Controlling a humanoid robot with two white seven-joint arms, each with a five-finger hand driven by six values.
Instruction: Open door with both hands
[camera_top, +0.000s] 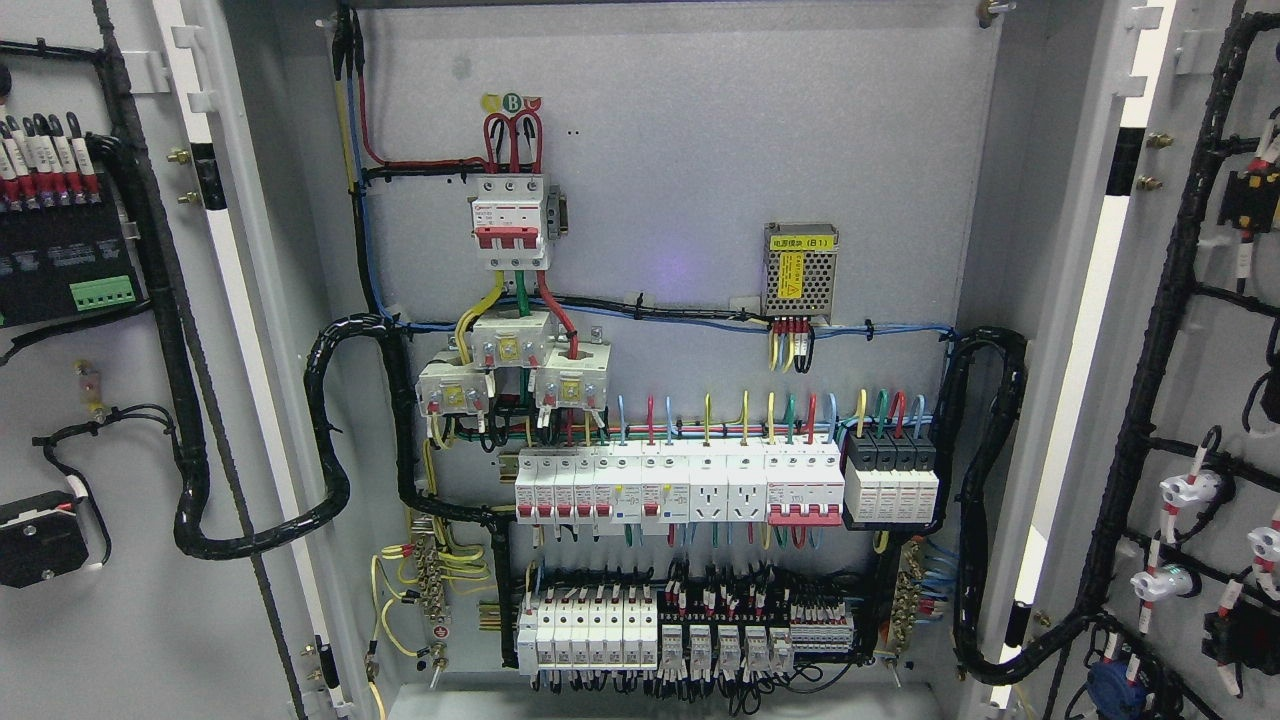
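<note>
Already both doors of the electrical cabinet stand swung wide: the left door (150, 400) fills the picture's left edge and the right door (1200, 380) its right, each showing its inner face, so the task looks done or nearly so. Neither robot hand is in view, so the state of the fingers cannot be told. The doors are sheet-metal panels, stiff and probably fairly heavy, with parts and black wire looms (1150, 350) bolted to their backs; any further push is best made on a bare free edge, away from the wiring. Between them the back panel (680, 150) carries one white three-pole main breaker (510, 222) with a red handle, three current transformers (512, 372), one meshed power supply module (800, 272), a row of small breakers (680, 484) and a lower terminal row (690, 632).
</note>
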